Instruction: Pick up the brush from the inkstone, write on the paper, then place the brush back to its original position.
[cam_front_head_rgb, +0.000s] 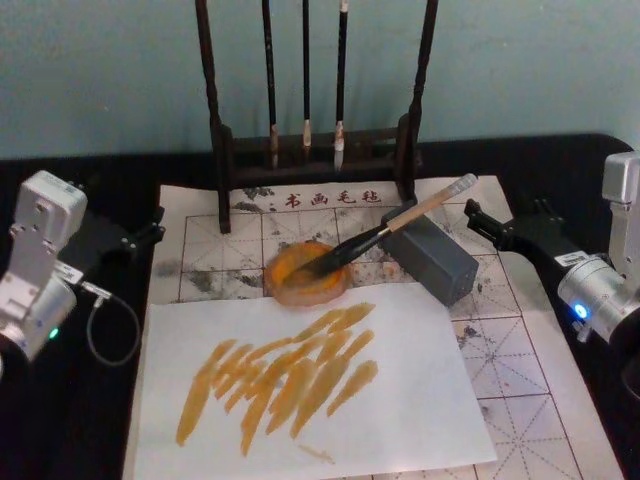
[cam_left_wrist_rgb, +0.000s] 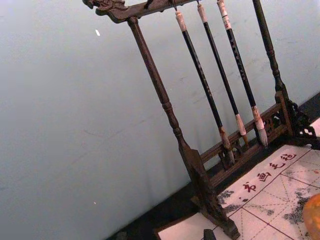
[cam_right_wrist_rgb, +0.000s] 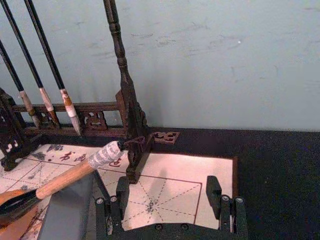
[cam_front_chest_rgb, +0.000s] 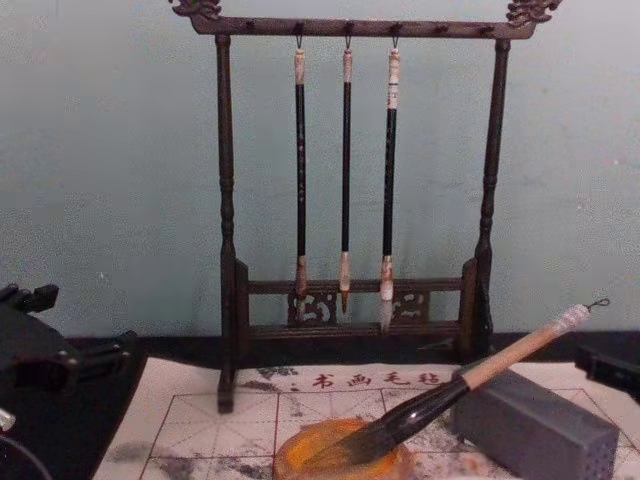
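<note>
The brush (cam_front_head_rgb: 392, 228) leans on a grey block (cam_front_head_rgb: 432, 257), bristles in the orange dish (cam_front_head_rgb: 306, 272), handle raised toward the right gripper (cam_front_head_rgb: 482, 222), whose fingers (cam_right_wrist_rgb: 213, 190) are spread empty just beside its wrapped end; left gripper (cam_front_head_rgb: 150, 232) idles far off, fingers unclear

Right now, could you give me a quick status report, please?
Left gripper and right gripper open, both parked wide. Brush resting across block, bristles in dish. Nothing blocking.

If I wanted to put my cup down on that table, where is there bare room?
The right near corner of the grid paper is bare, between the white sheet with orange strokes and the right gripper. The middle is crowded: orange dish, brush, grey block, brush rack behind.
</note>
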